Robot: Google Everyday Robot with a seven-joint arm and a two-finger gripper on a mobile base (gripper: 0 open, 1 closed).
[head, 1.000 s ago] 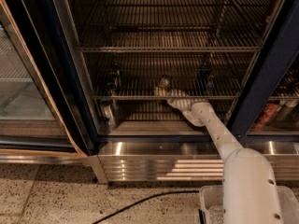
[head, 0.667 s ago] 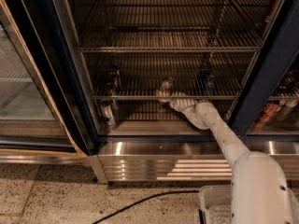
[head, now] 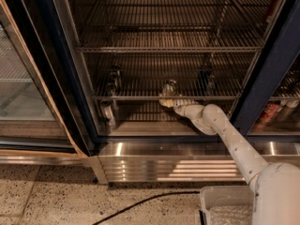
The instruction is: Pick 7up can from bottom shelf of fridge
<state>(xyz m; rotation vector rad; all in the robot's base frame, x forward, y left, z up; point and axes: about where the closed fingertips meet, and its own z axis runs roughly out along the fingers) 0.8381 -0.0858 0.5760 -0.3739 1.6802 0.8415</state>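
The fridge [head: 42, 64] stands open, with wire racks inside. A small can with a dull greenish body and silvery top, the 7up can [head: 169, 87], stands near the front middle of the bottom shelf [head: 136, 97]. My gripper [head: 166, 101] is at the shelf's front rail, directly in front of and slightly below the can, very close to it. The white arm [head: 229, 139] reaches in from the lower right.
Dark cans [head: 114, 78] stand at the shelf's left and more dark cans [head: 206, 78] at its right. A shiny silver can [head: 107, 113] stands lower left, under the rack. The glass door [head: 18, 88] hangs open at left. A ribbed steel base panel [head: 173, 165], black cable [head: 140, 203] and white bin [head: 225, 205] lie below.
The arm's lower part has shifted right and down in the view. The gripper stays at the front rail by the 7up can, a little further left.
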